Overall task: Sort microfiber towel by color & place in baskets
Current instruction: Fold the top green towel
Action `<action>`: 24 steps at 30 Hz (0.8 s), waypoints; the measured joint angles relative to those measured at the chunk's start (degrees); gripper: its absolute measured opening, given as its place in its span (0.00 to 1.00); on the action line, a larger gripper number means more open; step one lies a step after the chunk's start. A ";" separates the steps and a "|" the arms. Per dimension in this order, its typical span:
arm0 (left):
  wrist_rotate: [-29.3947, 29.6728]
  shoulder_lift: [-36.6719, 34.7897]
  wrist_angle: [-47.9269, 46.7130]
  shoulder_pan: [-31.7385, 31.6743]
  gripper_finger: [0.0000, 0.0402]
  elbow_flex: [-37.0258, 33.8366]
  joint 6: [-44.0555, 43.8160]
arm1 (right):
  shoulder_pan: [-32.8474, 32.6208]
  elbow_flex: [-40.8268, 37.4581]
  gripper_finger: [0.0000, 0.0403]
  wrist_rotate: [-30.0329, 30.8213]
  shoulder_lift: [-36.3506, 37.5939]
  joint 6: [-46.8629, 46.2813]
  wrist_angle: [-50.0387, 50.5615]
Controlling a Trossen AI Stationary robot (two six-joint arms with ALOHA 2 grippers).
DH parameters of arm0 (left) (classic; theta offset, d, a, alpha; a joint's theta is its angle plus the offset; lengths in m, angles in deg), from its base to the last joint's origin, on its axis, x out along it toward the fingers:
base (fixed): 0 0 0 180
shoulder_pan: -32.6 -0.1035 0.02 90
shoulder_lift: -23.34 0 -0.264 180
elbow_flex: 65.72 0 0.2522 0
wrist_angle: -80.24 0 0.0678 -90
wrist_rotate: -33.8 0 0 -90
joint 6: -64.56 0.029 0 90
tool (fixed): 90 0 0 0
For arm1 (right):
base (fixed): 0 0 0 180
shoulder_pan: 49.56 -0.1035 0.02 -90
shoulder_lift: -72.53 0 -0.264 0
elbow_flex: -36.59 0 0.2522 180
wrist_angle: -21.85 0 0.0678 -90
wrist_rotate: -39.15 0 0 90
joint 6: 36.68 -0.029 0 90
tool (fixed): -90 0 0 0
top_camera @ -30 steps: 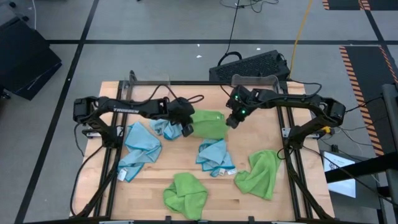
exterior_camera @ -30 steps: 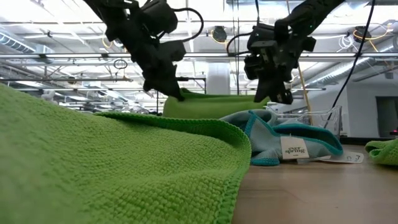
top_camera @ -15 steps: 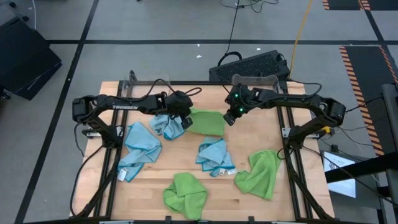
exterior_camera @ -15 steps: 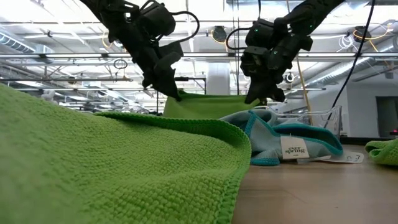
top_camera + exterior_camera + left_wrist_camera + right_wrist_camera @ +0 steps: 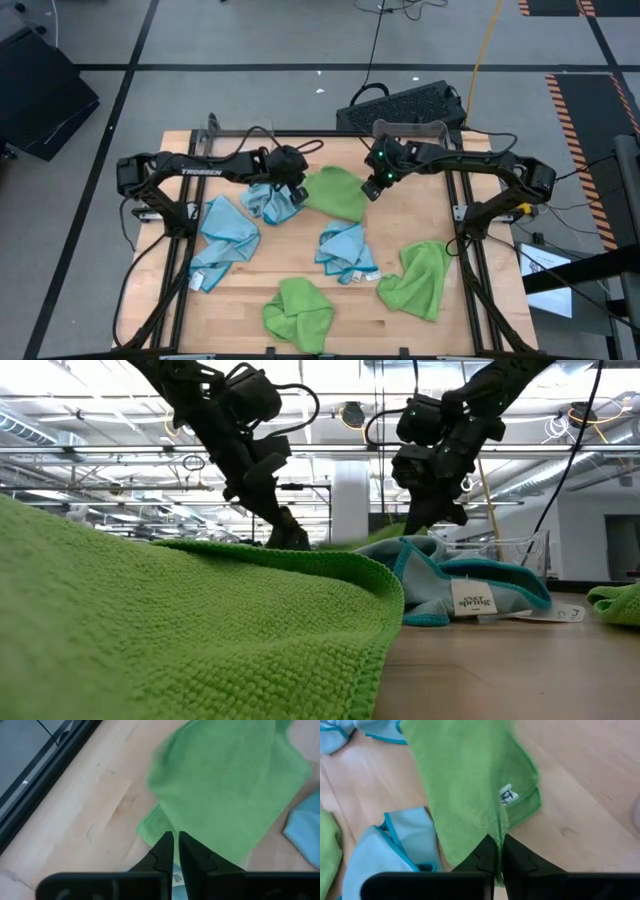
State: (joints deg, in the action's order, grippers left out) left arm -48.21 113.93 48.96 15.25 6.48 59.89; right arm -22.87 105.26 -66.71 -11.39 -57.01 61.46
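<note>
1. While poised low over the far middle of the wooden counter (image 5: 300, 270), flanking a green microfiber towel (image 5: 338, 193): left claw (image 5: 297, 195) and right claw (image 5: 368, 190), at opposite towel edges.
2. Both claws are nearly shut, the right one pinching cloth.
3. Hanging from the right claw over the counter just short of its far edge: that towel.
4. Standing at the far edge, one toward each far corner: two clear plastic rectangular baskets (image 5: 410, 128).

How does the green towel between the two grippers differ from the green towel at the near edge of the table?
The green towel between the grippers hangs from the right gripper, with each gripper at one of its edges. The green towel at the near edge is bunched into a crumpled heap, far from both arms. Both are the same green microfiber.
</note>
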 joint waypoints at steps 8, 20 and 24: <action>0.56 0.00 0.70 0.02 0.08 0.02 -1.69 | -0.02 0.04 0.17 1.24 -0.02 0.00 -1.54; -8.65 0.00 9.16 -2.75 0.17 0.07 -11.71 | -0.04 0.09 0.23 1.06 -0.02 0.02 -2.52; -18.29 0.00 11.22 -7.55 0.28 0.12 -15.67 | -0.04 0.11 0.22 0.89 -0.02 0.02 -2.52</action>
State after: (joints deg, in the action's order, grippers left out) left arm -66.50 113.93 60.18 7.70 6.60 44.23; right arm -22.91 105.37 -65.83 -11.41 -56.99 58.94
